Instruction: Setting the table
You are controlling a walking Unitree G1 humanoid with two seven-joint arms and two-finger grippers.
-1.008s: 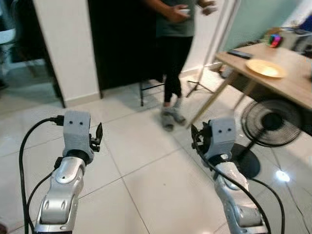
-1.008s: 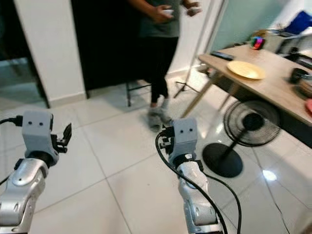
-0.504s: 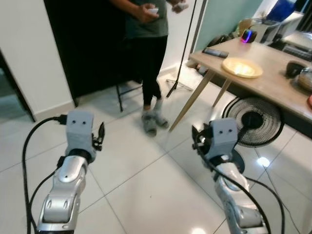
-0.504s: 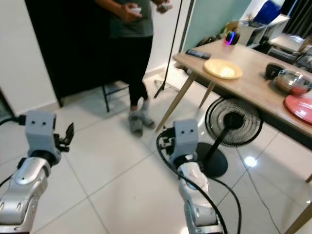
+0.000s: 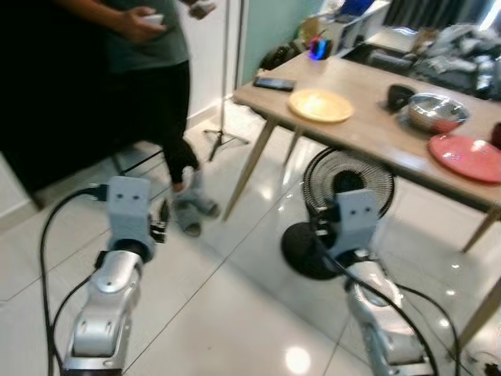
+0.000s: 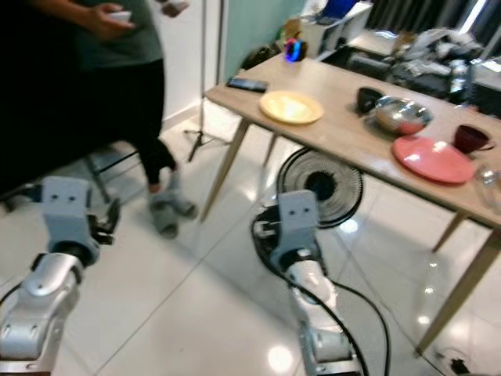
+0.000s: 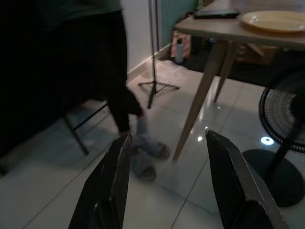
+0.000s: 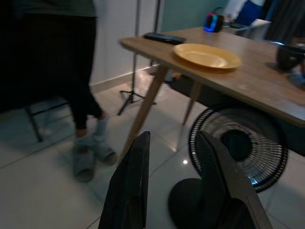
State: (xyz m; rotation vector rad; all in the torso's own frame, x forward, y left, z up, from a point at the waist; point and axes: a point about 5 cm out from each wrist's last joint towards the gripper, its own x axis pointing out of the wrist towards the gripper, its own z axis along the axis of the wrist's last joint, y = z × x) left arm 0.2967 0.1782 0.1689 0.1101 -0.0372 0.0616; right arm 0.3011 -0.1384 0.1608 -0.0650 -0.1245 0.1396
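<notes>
A wooden table (image 5: 368,131) stands ahead to my right. On it lie a yellow plate (image 5: 319,105), a black cup (image 5: 399,96), a metal bowl (image 5: 438,111) and a red plate (image 5: 465,157); a dark red cup (image 6: 470,138) stands beyond the red plate. Both arms are raised in front of me over the floor, well short of the table. My left gripper (image 7: 169,138) is open and holds nothing. The right gripper (image 8: 174,137) is open too, empty, pointing toward the table's near corner.
A black floor fan (image 5: 344,184) stands under the table's near edge. A person (image 5: 156,70) stands at the left by a dark doorway, with a thin tripod stand (image 5: 227,133) beside them. A phone (image 5: 274,83) lies on the table corner. White tiles stretch ahead.
The camera has swung to the right, so the table and its dishes have come further into view and the person has slid left. Both arms hold the same raised pose.
</notes>
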